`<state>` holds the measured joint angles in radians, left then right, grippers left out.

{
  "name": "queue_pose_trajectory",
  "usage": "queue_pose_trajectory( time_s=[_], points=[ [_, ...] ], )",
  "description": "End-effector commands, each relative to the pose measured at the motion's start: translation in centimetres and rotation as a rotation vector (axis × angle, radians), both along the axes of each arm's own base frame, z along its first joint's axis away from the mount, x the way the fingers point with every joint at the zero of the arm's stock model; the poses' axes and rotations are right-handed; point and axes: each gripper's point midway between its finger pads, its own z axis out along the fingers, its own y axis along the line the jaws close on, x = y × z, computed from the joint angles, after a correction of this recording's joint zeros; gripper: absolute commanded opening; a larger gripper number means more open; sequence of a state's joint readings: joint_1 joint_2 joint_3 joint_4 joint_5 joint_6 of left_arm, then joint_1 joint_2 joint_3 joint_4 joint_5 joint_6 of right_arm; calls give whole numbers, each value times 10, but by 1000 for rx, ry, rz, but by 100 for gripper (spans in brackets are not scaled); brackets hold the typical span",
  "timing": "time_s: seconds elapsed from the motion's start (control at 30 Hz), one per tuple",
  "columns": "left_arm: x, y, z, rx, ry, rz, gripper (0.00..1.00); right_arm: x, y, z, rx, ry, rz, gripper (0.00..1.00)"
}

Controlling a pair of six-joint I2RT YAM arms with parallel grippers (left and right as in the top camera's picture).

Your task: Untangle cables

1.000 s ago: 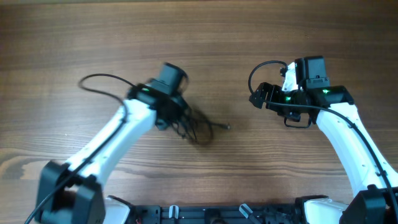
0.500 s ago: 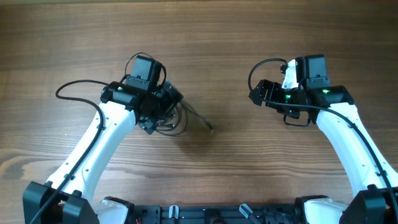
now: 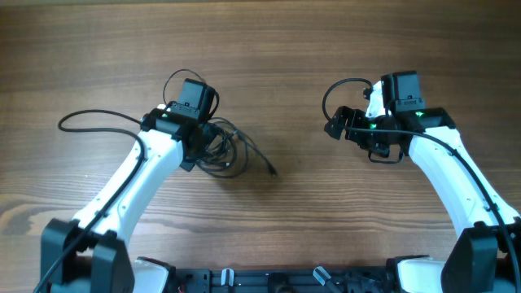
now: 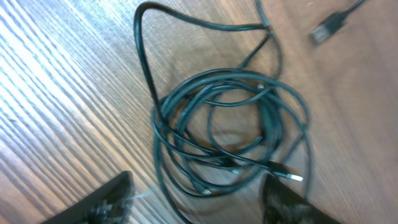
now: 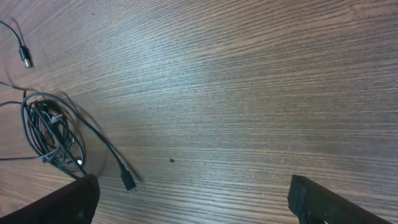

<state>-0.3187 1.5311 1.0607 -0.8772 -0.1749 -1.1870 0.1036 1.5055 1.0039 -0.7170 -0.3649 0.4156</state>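
The cables (image 3: 230, 156) lie as a loose coil of thin dark-green cords on the wooden table, with one plug end (image 3: 271, 171) trailing to the right. My left gripper (image 3: 212, 148) hovers at the coil's left edge. In the left wrist view the coil (image 4: 230, 134) fills the middle. My left gripper (image 4: 196, 205) is open, and the coil's lower strands lie on the table below its fingers (image 4: 106, 202). A silver-tipped plug (image 4: 289, 175) rests near the right finger. My right gripper (image 3: 337, 124) is open over bare wood, well to the right of the cables (image 5: 50, 134).
A thicker black arm cable (image 3: 85, 120) loops out left of the left arm; another (image 3: 334, 91) arcs above the right wrist. A loose plug (image 5: 127, 180) points toward the right gripper's (image 5: 196, 202) left finger. Another small plug (image 4: 326, 28) lies beyond the coil.
My left gripper, shut a second ago, has opened and moved left and back. The cable bundle has shifted left with it and now lies flat. The right arm has barely moved.
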Motion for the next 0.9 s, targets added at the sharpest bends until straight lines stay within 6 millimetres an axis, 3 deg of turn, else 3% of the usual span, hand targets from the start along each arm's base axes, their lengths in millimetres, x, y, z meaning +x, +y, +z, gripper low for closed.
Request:
queue_pose_trajectory(
  time_s=[0.0, 0.17, 0.43, 0.53, 0.67, 0.73, 0.87],
  points=[
    [-15, 5, -25, -2, 89, 169, 52, 2, -1, -4, -8, 9, -9, 100],
    [-21, 1, -48, -42, 143, 425, 47, 0, -2, -4, -8, 15, -9, 100],
    [-18, 1, -81, -12, 192, 461, 45, 1, -2, -4, -8, 11, -9, 100],
    [-13, -1, -88, -17, 183, 461, 38, 1, -1, -4, -8, 10, -9, 100],
    [-9, -1, -84, -29, 164, 462, 4, 1, -2, -4, -8, 14, -9, 100],
    [-9, 1, -74, -37, 150, 462, 4, 1, -1, -4, -8, 13, -9, 100],
    [1, -1, -31, -79, 48, 338, 4, -1, 4, -2, 25, 16, 4, 100]
  ],
)
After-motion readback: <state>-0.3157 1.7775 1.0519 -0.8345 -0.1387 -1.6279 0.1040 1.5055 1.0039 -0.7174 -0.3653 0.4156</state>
